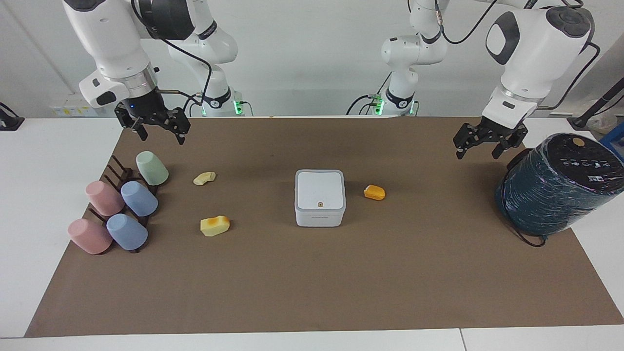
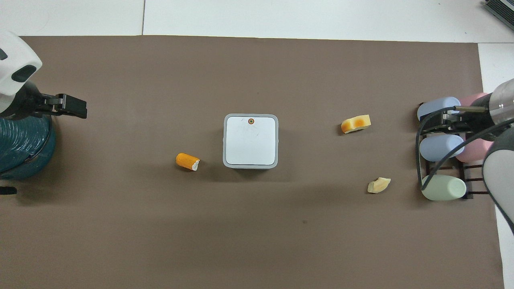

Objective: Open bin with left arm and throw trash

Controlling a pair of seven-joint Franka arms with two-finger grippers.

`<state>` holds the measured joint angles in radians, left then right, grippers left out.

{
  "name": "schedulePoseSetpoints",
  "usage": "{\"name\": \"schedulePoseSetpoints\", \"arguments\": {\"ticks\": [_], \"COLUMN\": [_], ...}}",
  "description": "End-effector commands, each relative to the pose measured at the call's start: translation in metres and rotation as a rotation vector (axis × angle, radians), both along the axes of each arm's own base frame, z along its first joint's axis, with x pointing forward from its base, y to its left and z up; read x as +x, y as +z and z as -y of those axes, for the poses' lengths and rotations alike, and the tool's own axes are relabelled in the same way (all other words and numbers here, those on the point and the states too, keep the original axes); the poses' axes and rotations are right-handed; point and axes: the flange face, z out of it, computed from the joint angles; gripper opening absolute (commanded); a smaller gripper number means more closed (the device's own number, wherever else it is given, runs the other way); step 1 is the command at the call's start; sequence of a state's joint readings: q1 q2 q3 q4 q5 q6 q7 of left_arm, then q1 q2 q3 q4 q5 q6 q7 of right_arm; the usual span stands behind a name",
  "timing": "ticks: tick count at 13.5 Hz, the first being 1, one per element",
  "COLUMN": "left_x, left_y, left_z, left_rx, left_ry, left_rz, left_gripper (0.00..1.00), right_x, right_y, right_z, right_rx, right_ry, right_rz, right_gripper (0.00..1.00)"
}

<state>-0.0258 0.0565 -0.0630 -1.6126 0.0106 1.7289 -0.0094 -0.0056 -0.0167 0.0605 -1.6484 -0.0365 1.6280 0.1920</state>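
Left gripper (image 1: 480, 145) jaws apart, seemingly beside wrapped cylinder (image 1: 553, 190) | bin (image 1: 320, 197) shut | cups (image 1: 139, 198) aside

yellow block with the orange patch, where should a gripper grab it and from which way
Probably across its two long sides, coming straight down from above. The yellow block lies flat on the brown mat as a low, elongated lump, so its narrow width should fit between open fingers. Nothing touches it: the cream lump and the cup rack stand apart. The right gripper, open, hangs at that end of the table.
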Motion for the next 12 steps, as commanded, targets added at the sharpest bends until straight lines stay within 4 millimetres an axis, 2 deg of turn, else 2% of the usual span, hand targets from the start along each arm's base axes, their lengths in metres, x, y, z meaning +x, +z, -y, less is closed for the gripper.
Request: {"name": "schedulePoseSetpoints", "arguments": {"ticks": [1, 9, 11, 12], "left_x": [-0.008, -0.007, -0.008, -0.011], "left_y": [0.001, 0.002, 0.001, 0.0], "left_z": [0.0, 0.001, 0.005, 0.015], "left_rx": [0.022, 0.021, 0.022, 0.022], "left_ry": [-0.013, -0.013, -0.018, -0.033], "left_rz": [0.005, 0.011, 0.007, -0.004], "left_gripper": [1.0, 1.0, 1.0, 1.0], "right_x": [-0.002, -0.002, -0.002, -0.001], "right_y": [0.0, 0.0, 0.0, 0.001], "right_z": [0.001, 0.001, 0.0, 0.001], "right_rx": [0.002, 0.002, 0.002, 0.002], "right_ry": [0.023, 0.023, 0.024, 0.023], "right_rz": [-0.01, -0.01, -0.01, -0.008], "right_gripper": [1.0, 1.0, 1.0, 1.0]}}
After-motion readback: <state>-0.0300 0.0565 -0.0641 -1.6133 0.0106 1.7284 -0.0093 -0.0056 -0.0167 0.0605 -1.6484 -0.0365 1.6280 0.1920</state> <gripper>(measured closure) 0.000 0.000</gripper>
